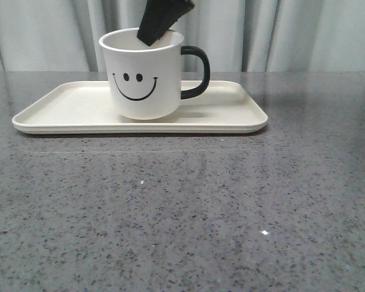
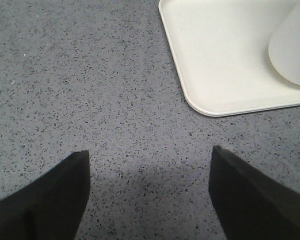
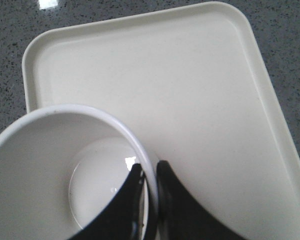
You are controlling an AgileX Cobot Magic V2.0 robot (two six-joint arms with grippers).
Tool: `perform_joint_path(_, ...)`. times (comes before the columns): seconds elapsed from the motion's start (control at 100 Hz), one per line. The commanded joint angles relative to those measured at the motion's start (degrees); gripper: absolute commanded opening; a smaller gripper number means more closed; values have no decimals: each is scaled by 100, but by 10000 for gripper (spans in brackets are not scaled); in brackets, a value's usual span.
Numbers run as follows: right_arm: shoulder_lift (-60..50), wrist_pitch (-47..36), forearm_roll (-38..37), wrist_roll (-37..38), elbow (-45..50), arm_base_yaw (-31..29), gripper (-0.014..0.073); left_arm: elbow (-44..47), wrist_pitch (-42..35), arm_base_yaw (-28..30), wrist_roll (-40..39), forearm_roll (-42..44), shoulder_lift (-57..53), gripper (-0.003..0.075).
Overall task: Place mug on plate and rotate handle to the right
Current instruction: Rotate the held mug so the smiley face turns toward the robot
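Observation:
The white mug (image 1: 143, 79) with a black smiley face stands upright on the cream plate (image 1: 67, 109), a little left of its middle. Its black handle (image 1: 198, 72) points to the right in the front view. My right gripper (image 1: 151, 36) comes down from above and is shut on the mug's (image 3: 55, 165) wall, one finger inside and one outside (image 3: 150, 172). The handle is hidden in the right wrist view. My left gripper (image 2: 150, 155) is open over bare table near a corner of the plate (image 2: 225, 55), with the mug's side (image 2: 295, 50) at the edge of that view.
The plate lies on a grey speckled tabletop (image 1: 182, 213) toward the back. A pale curtain (image 1: 292, 30) hangs behind the table.

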Motion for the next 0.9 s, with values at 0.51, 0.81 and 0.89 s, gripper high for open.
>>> perform_joint_path(0.51, -351, 495, 394, -242, -125, -10, -61, -144, -352, 19, -54, 7, -22, 494)
perform_joint_path(0.81, -345, 483, 479, -311, -125, -30, -61, -144, -352, 19, -54, 7, -22, 494)
perform_joint_path(0.89, -309, 476, 479, -311, -125, -54, -61, -144, -352, 19, -54, 7, -22, 494)
